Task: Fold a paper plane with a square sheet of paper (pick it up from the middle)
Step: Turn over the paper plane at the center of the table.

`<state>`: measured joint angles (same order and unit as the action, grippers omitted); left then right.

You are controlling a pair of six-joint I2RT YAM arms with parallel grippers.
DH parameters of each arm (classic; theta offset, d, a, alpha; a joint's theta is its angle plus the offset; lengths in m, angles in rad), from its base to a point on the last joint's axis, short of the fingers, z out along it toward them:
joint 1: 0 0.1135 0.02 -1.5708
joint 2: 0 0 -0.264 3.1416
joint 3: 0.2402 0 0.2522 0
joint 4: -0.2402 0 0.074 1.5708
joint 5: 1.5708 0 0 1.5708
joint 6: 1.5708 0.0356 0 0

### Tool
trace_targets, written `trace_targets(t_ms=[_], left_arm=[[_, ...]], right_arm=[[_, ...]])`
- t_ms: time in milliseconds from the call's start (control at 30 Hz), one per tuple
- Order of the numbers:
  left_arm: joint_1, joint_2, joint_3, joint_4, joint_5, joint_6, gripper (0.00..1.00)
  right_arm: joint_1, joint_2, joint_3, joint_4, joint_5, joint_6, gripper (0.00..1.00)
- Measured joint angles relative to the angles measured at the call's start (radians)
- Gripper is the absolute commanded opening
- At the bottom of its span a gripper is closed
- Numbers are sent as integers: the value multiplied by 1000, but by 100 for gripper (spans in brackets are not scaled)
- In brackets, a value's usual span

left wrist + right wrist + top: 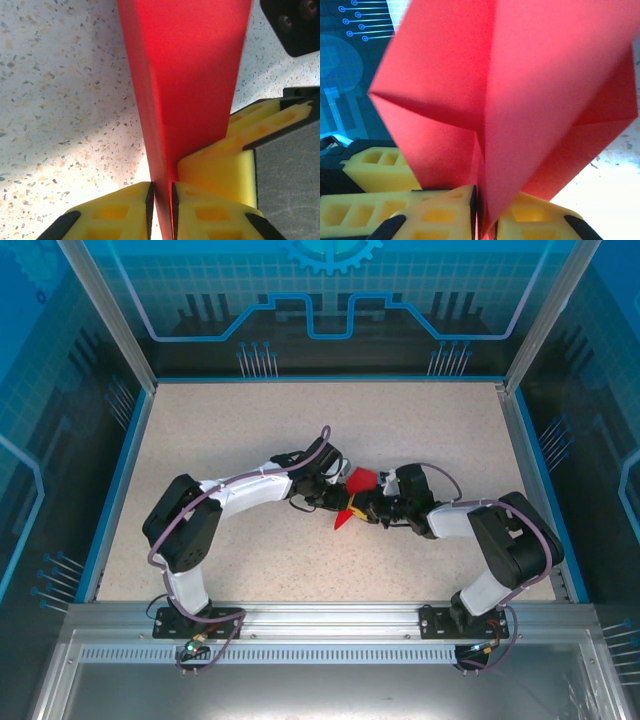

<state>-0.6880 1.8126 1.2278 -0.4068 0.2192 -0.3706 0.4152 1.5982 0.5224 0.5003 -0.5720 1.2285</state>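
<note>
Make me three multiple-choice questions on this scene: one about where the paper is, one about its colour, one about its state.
1. Where is the paper?
A. At the far left corner.
B. In the middle of the table, between the left gripper and right gripper.
C. On the rail by the arm bases.

2. What colour is the paper?
A. White.
B. Blue.
C. Red.

3. What state is the paper in?
A. Folded, with creases.
B. Flat and unfolded.
C. Torn in two.

Answers:
1 B: the top view shows both grippers meeting at it mid-table.
2 C: it is bright red in every view.
3 A: the right wrist view shows angled flaps and a centre fold.
</note>
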Motion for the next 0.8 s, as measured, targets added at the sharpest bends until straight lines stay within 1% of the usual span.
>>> trace_targets(t_ms=[167, 300, 400, 600, 700, 800], left_arm=[[11, -23, -22, 10, 18, -20, 26], [32, -48, -43, 28, 42, -32, 29], [47, -63, -57, 39, 51, -44, 34], [75, -102, -90, 40, 57, -50, 39], [98, -126, -117, 41, 58, -50, 40], [122, -142, -143, 39, 58, -50, 41]], right_arm=[[3, -10, 39, -113, 31, -61, 10], [4, -48, 83, -256, 69, -140, 5], [6, -79, 128, -383, 108, -214, 4], [71, -106, 326, -743, 286, -446, 5], [92, -97, 405, -875, 375, -542, 5], [119, -52, 465, -985, 459, -617, 6]])
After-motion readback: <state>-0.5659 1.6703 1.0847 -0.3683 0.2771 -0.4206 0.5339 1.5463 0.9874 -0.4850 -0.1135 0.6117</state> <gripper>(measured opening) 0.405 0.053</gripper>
